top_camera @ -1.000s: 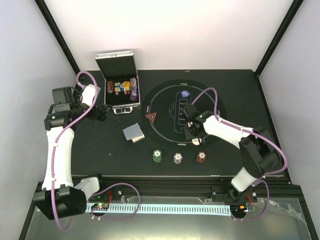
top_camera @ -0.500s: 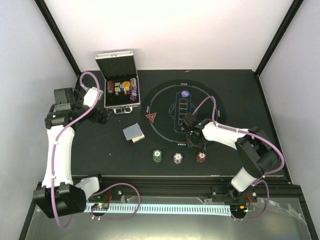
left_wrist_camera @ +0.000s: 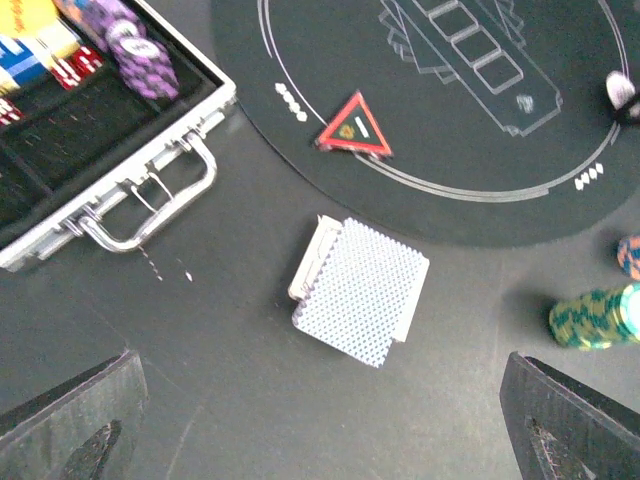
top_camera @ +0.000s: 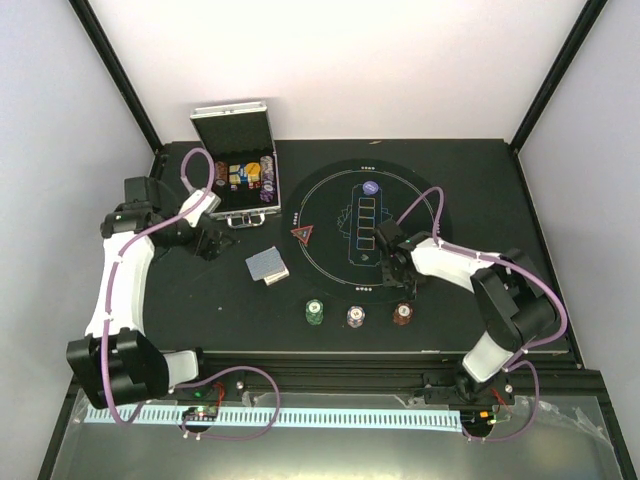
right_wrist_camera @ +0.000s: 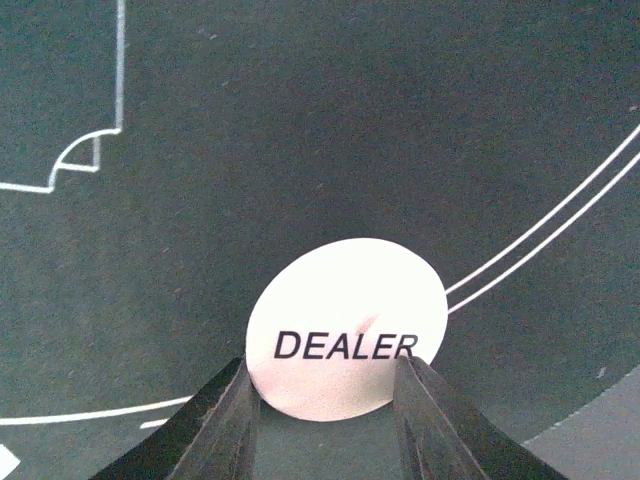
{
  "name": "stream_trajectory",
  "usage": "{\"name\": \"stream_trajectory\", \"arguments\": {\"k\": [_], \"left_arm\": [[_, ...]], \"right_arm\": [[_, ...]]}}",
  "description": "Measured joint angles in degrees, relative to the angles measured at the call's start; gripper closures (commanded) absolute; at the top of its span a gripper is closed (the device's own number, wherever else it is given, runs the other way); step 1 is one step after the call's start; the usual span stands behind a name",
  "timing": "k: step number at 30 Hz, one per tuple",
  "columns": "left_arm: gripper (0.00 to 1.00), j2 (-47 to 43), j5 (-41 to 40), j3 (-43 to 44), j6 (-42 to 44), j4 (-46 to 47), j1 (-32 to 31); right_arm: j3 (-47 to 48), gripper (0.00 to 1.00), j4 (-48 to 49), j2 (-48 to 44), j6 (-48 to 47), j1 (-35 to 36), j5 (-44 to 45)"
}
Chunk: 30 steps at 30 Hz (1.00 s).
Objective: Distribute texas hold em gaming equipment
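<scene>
The right gripper point(right_wrist_camera: 325, 378) has reached the white disc and drawn back over the mat point(right_wrist_camera: 300, 120). Its jaws now pinch the DEALER button point(right_wrist_camera: 345, 320), flat, round and glossy, by its near rim, so the pick looks done and placing is next. The left gripper point(top_camera: 212, 243) has swung inward with jaws spread wide. Ahead between them on the matte worktop point(left_wrist_camera: 230, 400) lies the card deck point(left_wrist_camera: 358, 292), rectangular and dot-patterned, with the red triangle token point(left_wrist_camera: 355, 127) beyond it and a ribbed green chip stack point(left_wrist_camera: 590, 317) by the right jaw.

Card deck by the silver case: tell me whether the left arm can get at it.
Probably yes. The card deck lies uncovered, apart from the silver case, and the left arm faces it with jaws open, nothing between.
</scene>
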Motion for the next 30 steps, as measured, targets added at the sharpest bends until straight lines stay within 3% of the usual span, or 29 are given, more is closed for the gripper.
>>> {"name": "stream_trajectory", "arguments": {"k": [6,13,19,25,30], "left_arm": [[0.01,0.9,-0.7,-5.4,5.2,0.3,-3.4],[0.01,3.5,-6.5,-11.6,10.7,4.4,-13.8],[0.01,9.0,-10.0,-11.8,15.4,7.4,-16.3],[0.01,15.6,-12.7,-9.7,17.6,9.2,-16.4],[0.01,15.8,-13.2,-9.8,18.3,11.7,-16.8]], "right_arm": [[1.2,0.59,-0.5,1.3,0.0,-1.1,2.1],[4.4,0.36,-2.9,1.2,-0.7,-1.4,3.1],[6.4,0.16,-4.6,-6.4,-0.9,-1.3,-0.4],[6.8,0.11,-4.0,-12.7,-0.6,-0.7,-6.5],[6.1,0.11,-2.5,-13.1,0.0,0.3,-10.6]]}}
